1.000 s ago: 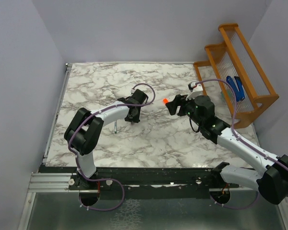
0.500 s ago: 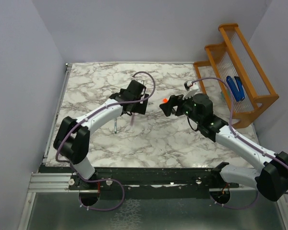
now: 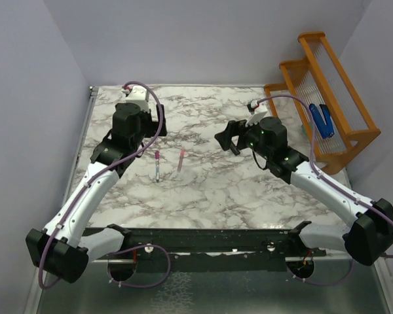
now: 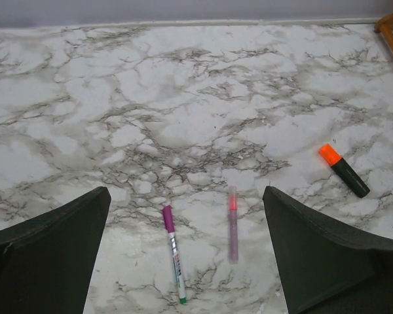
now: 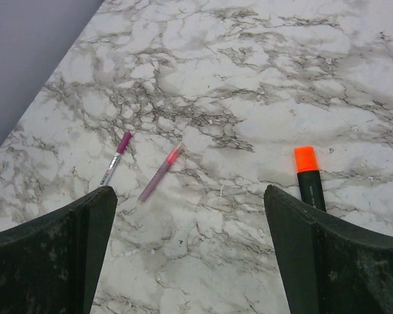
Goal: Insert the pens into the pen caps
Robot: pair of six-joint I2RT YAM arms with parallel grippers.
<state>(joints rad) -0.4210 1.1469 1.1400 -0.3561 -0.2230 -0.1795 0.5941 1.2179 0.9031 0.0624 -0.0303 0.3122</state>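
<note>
Both end effectors are seen spread wide and empty: nothing is held between the fingers of the left gripper (image 4: 185,191) or the right gripper (image 5: 190,190). The white pen with the magenta end (image 4: 173,252) and the slim pink pen (image 4: 232,224) lie just beside each other, not touching, near the middle of the marble table (image 3: 216,196). The black marker with the orange end (image 5: 309,178) rests well to their right. No loose cap is seen, so the step in hand is judged to be the clearing away after a set-down. It is best done by lifting each arm up and back without sweeping the fingers low, since round pens are easily rolled. Whether the caps are fully seated cannot be told. Against a second ago, the left arm is drawn back to the far left instead of being bent low over the table's middle. The pink pen is now laid down, the marker still lies on the table, and both sets of jaws are opened.
</note>
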